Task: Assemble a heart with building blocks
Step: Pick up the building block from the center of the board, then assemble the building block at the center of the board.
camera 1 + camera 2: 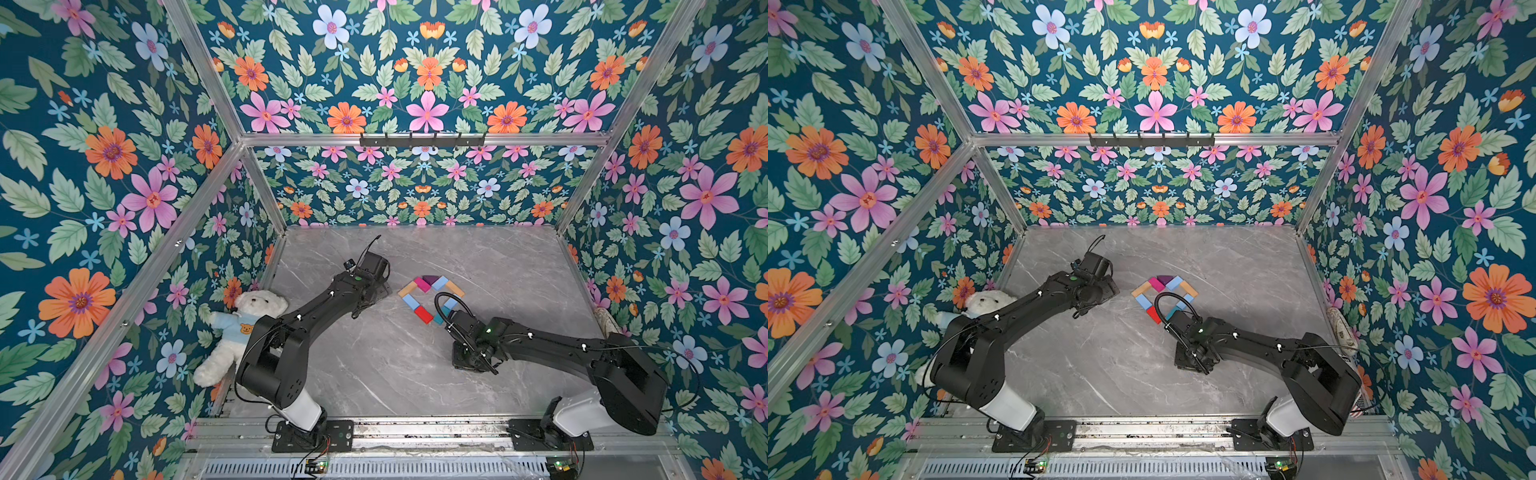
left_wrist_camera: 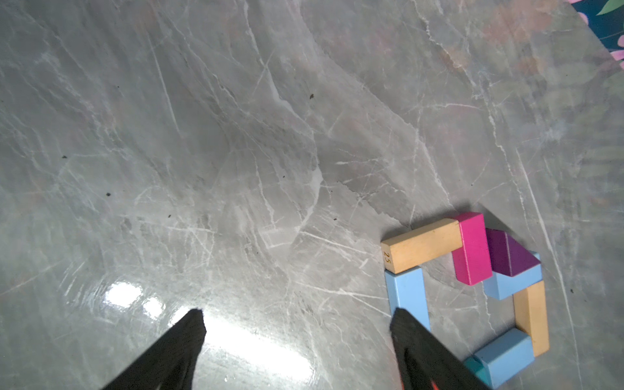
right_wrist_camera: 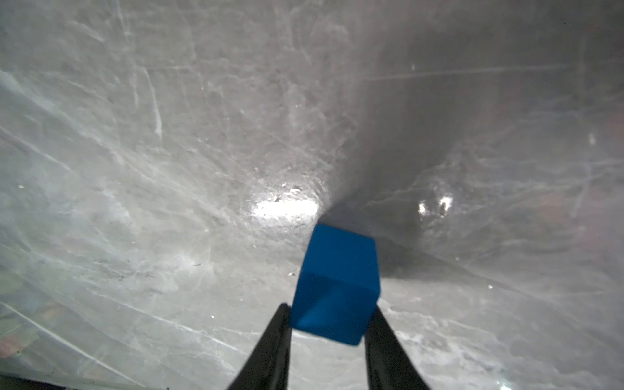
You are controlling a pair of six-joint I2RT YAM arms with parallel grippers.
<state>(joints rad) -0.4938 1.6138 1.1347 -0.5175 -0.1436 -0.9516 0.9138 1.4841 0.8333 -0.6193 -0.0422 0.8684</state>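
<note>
One block to go, I'd guess — right gripper (image 3: 330, 307) pinches the blue cube (image 3: 337, 283) by its flat sides, near side of the heart (image 1: 411, 301), left gripper (image 2: 297, 312) spread wide — probably light, hard, slick paint.

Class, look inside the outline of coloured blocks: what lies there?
Only bare grey tabletop shows inside the block outline. In both top views the right arm's black cable covers part of it.
</note>
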